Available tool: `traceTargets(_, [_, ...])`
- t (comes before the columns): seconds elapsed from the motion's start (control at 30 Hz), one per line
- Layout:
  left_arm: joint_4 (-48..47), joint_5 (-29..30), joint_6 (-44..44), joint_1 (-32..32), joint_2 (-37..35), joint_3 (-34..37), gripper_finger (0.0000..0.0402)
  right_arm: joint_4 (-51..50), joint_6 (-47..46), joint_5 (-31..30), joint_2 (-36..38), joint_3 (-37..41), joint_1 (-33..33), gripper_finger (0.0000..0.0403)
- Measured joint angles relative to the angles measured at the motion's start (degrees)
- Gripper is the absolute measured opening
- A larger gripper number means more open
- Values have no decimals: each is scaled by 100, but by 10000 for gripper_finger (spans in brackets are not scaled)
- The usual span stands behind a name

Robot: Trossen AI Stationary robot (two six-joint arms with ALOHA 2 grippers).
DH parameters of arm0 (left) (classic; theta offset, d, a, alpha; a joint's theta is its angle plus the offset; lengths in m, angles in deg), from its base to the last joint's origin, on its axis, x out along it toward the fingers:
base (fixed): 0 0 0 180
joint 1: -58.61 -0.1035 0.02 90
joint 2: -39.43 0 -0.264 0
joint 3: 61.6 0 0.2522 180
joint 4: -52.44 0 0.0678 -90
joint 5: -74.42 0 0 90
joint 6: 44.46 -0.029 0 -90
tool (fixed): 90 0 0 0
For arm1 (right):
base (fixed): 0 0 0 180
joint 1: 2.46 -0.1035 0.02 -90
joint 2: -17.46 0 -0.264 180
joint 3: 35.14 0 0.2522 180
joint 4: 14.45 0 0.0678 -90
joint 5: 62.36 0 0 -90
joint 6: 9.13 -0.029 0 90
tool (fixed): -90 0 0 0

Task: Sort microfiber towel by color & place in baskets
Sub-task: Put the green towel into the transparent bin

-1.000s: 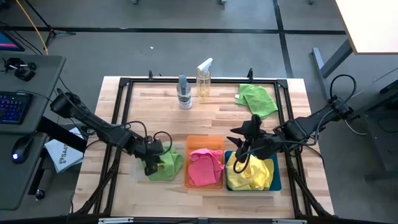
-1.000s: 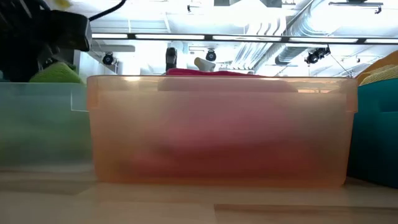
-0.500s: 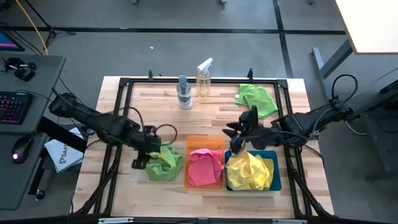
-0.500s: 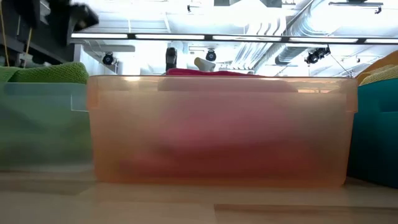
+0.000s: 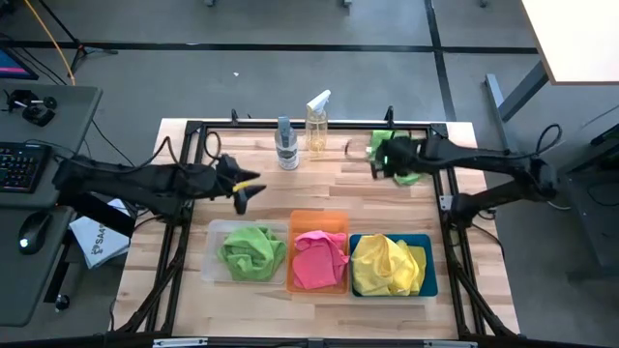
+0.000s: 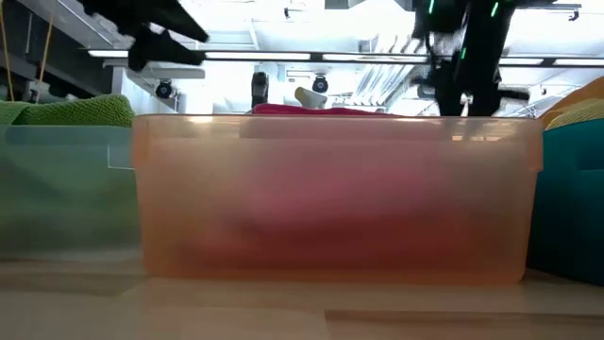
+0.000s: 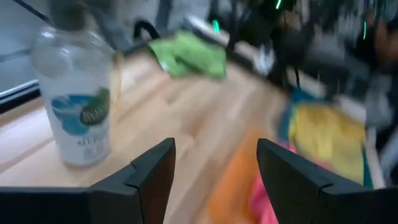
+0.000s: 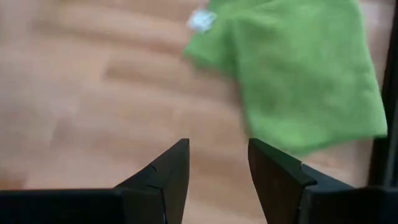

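A green towel [image 5: 404, 155] lies flat near the table's [image 5: 329, 184] far right corner, just beyond the right gripper's [image 5: 379, 160] spread, empty fingers [image 8: 161, 180], while the left gripper [image 5: 244, 193], also spread, hovers mid-table.

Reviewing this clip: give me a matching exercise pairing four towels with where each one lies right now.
Things:
1. yellow towel
2. pink towel
3. crumpled green towel
4. flat green towel

Places:
A. in the clear basket
B. on the bare table at its far right corner, under the right gripper
C. in the dark blue basket
D. in the orange basket

Pairs: 1-C, 2-D, 3-A, 4-B
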Motion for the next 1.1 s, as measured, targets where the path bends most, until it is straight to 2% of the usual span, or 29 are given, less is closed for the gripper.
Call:
traceTargets(0.07, [760,77,124,-187,-1,322,213,641,368,124,0,355,765,165])
traceTargets(0.17, [1157,93,320,-492,83,545,213,1462,855,379,-42,709,1686,176])
traceTargets(0.33, [1164,100,757,-950,171,615,213,1915,1125,541,-37,956,2684,211])
traceTargets(0.43, [1307,194,798,-1183,177,615,213,2084,1273,553,-98,987,3048,238])
traceTargets(0.63, [1603,189,495,-1785,177,613,213,2183,820,396,-670,993,3498,269])
traceTargets(0.7, [1676,-5,401,-1989,177,613,213,2439,639,225,-905,993,3563,270])
traceTargets(0.87, [1720,-657,247,-2336,153,613,213,3134,577,280,-1365,993,3648,271])
traceTargets(1.1, [1717,-1152,173,-2421,138,613,213,3014,415,129,-1963,800,3625,269])
